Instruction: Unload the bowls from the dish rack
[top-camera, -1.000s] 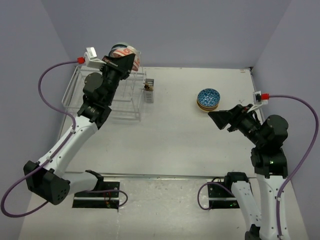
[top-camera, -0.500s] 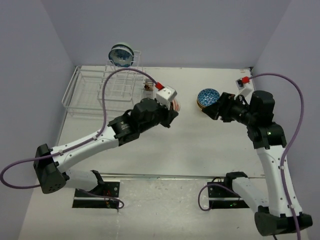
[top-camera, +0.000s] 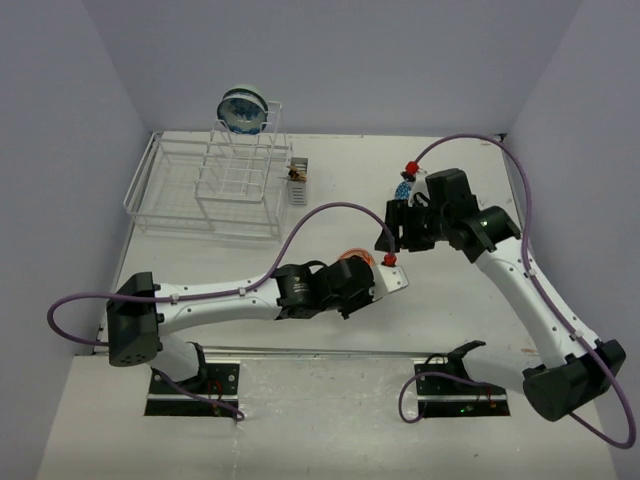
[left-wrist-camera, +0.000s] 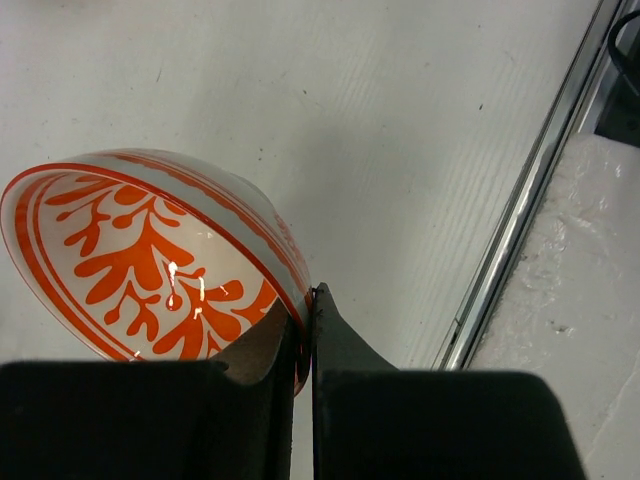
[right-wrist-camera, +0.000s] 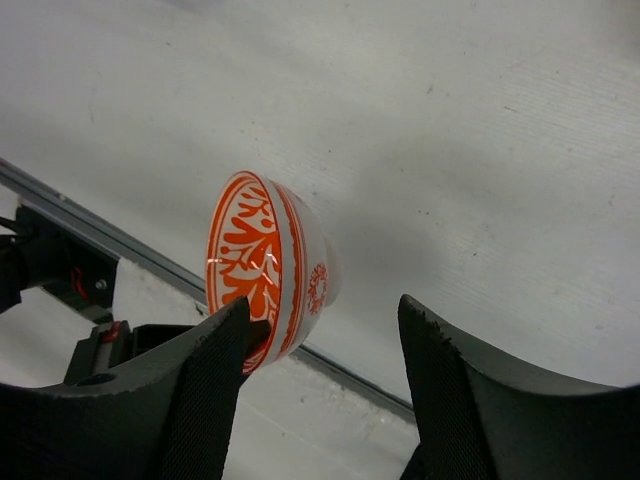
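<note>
My left gripper (top-camera: 366, 268) is shut on the rim of a white bowl with an orange-red pattern (left-wrist-camera: 150, 260), held on its side above the table's middle front; it also shows in the top view (top-camera: 355, 261) and the right wrist view (right-wrist-camera: 265, 265). My right gripper (top-camera: 397, 228) is open and empty, pointing at that bowl from just behind it without touching. Two bowls, the front one blue-patterned, stand on edge at the top of the white wire dish rack (top-camera: 215, 195). A stack of bowls behind the right arm is mostly hidden; only a blue sliver (top-camera: 402, 189) shows.
A small grey cutlery cup (top-camera: 298, 183) hangs on the rack's right end. A metal rail (left-wrist-camera: 520, 200) runs along the table's near edge. Purple cables loop from both arms. Walls close in on the left, back and right.
My left arm carried the orange-red bowl from the rack across to the table's middle front. My right arm swung left from beside the bowl stack toward the held bowl, its fingers open.
</note>
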